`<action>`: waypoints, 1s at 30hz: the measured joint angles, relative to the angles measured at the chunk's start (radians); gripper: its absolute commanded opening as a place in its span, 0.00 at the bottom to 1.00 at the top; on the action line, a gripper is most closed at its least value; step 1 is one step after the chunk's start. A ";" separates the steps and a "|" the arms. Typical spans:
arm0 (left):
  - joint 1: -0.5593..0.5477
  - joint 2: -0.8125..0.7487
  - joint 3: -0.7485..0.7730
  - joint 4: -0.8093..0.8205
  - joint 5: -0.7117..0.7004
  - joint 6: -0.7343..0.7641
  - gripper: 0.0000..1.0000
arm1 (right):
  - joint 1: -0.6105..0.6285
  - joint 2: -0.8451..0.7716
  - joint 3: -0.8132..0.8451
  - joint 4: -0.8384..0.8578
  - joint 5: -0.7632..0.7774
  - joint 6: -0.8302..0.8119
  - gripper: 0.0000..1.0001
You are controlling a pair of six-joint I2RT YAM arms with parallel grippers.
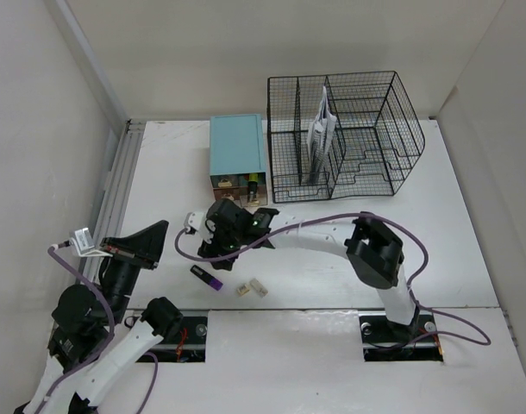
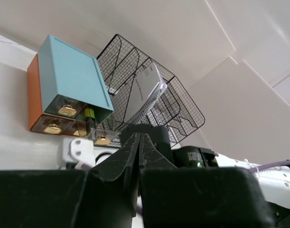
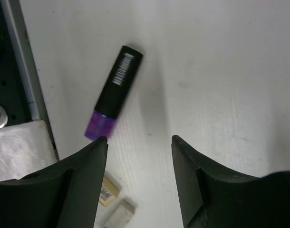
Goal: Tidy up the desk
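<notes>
The white desk (image 1: 444, 233) holds a black marker with a purple cap (image 1: 206, 276) near its front edge. My right gripper (image 1: 214, 252) hovers just above and behind that marker, jaws open with nothing between them. In the right wrist view the marker (image 3: 114, 92) lies ahead of the open gripper (image 3: 140, 142), off its left finger (image 3: 83, 171). My left gripper (image 1: 153, 240) is raised over the desk's left side, and the left wrist view shows it (image 2: 139, 138) shut and empty.
Two small beige erasers (image 1: 252, 288) lie right of the marker and show by the left finger (image 3: 111, 202). A teal-topped drawer box (image 1: 238, 153) and a black wire-mesh rack (image 1: 349, 134) holding papers (image 1: 320, 129) stand at the back. A grey rail (image 1: 116, 190) lines the left edge.
</notes>
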 measured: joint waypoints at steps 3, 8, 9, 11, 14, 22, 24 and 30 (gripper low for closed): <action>0.000 0.000 0.014 -0.010 0.000 0.021 0.00 | 0.054 0.023 0.000 0.011 0.024 0.078 0.62; 0.000 0.000 0.018 -0.013 0.000 0.039 0.00 | 0.132 0.068 0.054 0.008 0.143 0.177 0.62; 0.000 0.000 0.018 -0.014 0.001 0.042 0.00 | 0.142 0.079 0.077 0.007 0.162 0.193 0.62; 0.000 0.000 0.019 -0.015 0.002 0.045 0.00 | 0.151 0.113 0.145 -0.005 0.194 0.224 0.62; 0.000 0.000 0.019 -0.019 0.003 0.049 0.00 | 0.149 0.180 0.274 -0.034 0.246 0.257 0.62; 0.000 0.000 0.019 -0.023 0.005 0.050 0.00 | 0.138 0.262 0.369 -0.062 0.375 0.299 0.61; 0.000 0.000 0.019 -0.025 0.005 0.050 0.00 | 0.138 0.273 0.369 -0.069 0.385 0.302 0.61; 0.000 0.000 0.019 -0.027 0.006 0.053 0.00 | 0.138 0.281 0.370 -0.090 0.384 0.305 0.61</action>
